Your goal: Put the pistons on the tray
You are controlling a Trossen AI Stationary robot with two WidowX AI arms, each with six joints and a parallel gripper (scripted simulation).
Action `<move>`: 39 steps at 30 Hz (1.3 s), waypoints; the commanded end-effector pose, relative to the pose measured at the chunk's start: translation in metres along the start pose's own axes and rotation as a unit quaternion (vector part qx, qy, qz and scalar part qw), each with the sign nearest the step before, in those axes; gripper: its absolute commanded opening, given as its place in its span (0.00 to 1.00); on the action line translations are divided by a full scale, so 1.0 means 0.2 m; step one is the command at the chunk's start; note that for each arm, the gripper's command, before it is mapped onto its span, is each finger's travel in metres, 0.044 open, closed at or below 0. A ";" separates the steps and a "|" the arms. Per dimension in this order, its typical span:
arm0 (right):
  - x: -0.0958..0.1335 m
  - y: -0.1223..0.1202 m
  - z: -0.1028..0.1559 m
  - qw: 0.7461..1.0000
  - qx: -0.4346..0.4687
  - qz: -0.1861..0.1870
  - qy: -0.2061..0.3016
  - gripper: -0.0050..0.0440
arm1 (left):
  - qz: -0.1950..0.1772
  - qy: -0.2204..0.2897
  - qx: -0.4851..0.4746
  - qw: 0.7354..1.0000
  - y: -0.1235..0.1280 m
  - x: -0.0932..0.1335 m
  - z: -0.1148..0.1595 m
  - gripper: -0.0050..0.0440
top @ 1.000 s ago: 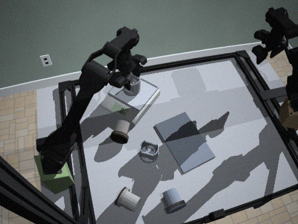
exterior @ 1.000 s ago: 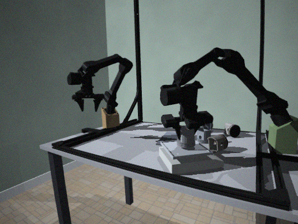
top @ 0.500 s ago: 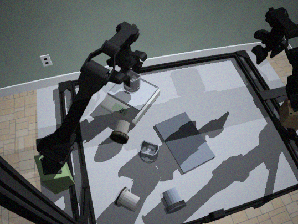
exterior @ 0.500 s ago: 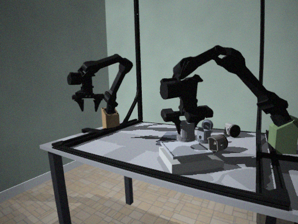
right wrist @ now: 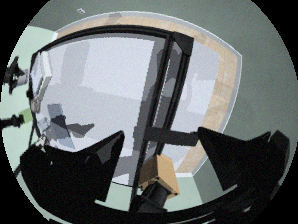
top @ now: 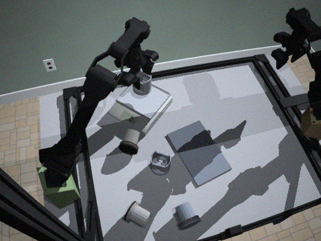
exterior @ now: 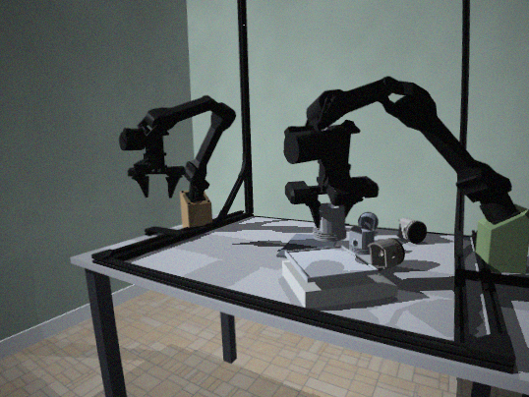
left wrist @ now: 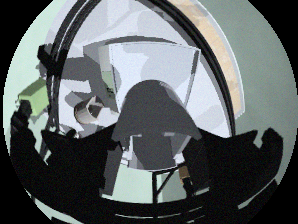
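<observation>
The left gripper grips a gray piston over the scale. Of the others, a brownish piston lies nearest that gripper, just beside the scale; a hollow-topped piston is farther off, near the flat tray. Farthest from it lie a cream piston and a bluish piston. The right gripper is open, well apart from them all.

The top view looks steeply down on the bench; the exterior looks across from beside it. Left wrist faces down, close over the scale, which all four share.
</observation>
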State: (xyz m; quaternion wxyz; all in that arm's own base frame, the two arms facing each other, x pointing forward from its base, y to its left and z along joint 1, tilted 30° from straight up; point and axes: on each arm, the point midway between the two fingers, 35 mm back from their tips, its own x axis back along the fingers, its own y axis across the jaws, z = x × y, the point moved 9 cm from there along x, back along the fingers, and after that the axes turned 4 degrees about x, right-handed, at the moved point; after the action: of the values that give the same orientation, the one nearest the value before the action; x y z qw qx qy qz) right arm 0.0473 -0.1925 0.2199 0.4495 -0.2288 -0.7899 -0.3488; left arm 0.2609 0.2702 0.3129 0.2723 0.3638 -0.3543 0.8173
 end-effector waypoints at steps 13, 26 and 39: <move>0.00 0.00 0.00 1.000 0.001 -0.002 -0.001 1.00 | 0.014 -0.004 -0.036 0.999 0.04 0.10 0.03 0.43; 0.00 0.00 0.00 1.000 0.001 -0.002 -0.001 1.00 | -0.003 -0.026 -0.179 0.983 0.30 0.10 0.04 0.43; 0.00 0.00 0.00 1.000 0.001 -0.002 -0.001 1.00 | -0.021 -0.048 -0.318 0.947 0.57 0.10 0.05 0.43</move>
State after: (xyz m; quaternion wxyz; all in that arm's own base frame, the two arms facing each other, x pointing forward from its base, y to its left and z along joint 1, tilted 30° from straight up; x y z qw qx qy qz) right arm 0.0473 -0.1925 0.2199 0.4495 -0.2288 -0.7899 -0.3488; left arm 0.1789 0.2021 0.2900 0.3743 0.3080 -0.5829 0.6521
